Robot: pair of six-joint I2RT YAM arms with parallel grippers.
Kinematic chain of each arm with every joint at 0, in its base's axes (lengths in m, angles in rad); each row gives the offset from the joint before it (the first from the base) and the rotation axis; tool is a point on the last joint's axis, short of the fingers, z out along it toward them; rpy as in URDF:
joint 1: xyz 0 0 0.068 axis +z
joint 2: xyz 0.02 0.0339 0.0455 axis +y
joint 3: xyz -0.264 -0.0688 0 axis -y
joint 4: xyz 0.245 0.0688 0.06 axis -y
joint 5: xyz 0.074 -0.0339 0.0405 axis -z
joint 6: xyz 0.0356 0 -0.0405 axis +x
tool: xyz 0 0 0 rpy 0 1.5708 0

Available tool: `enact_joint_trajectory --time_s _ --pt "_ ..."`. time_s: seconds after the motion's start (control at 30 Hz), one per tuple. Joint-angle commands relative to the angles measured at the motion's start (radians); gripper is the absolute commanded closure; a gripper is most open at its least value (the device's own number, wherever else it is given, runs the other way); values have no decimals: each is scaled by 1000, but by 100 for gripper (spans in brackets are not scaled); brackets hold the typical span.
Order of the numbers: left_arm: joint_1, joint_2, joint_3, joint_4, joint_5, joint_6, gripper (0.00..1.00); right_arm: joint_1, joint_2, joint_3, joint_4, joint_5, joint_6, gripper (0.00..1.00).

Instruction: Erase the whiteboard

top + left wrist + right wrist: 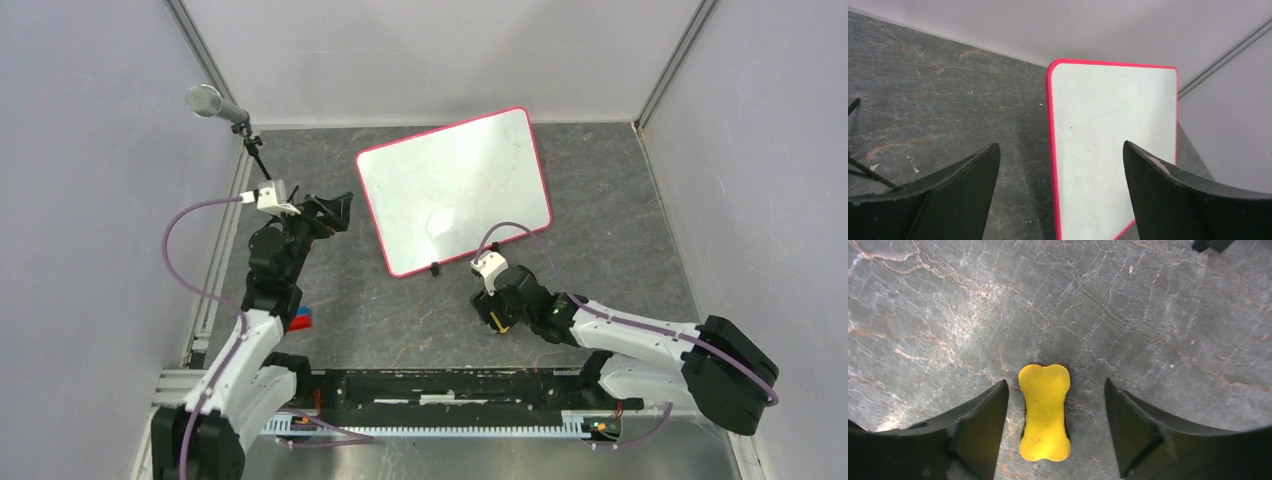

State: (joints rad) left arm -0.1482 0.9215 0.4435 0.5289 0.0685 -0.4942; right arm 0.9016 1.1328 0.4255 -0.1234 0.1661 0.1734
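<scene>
The whiteboard (455, 190) stands at a slant on the dark table, white with a red-pink rim and no writing that I can see. It also shows in the left wrist view (1113, 140). My left gripper (335, 212) hovers open and empty just left of the board, its jaws pointing toward the board's left rim (1060, 145). My right gripper (497, 318) is low over the table, below the board's near edge. It is open (1055, 382), with a yellow bone-shaped eraser (1044, 412) lying on the table between its fingers, untouched on both sides.
A microphone (205, 100) on a thin black stand is at the back left; its legs show in the left wrist view (858, 165). A small red and blue object (301, 320) lies by the left arm. One black board foot (1213, 244) is near. Grey walls enclose the table.
</scene>
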Motion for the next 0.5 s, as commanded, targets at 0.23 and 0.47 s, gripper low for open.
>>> enact_joint_trajectory --time_s 0.23,0.47 --pt "-7 -420 152 -574 358 16 0 3 -271 219 -263 169 -47 2" --pt "-55 -403 335 -557 664 119 0 3 -457 455 -312 345 -164 2"
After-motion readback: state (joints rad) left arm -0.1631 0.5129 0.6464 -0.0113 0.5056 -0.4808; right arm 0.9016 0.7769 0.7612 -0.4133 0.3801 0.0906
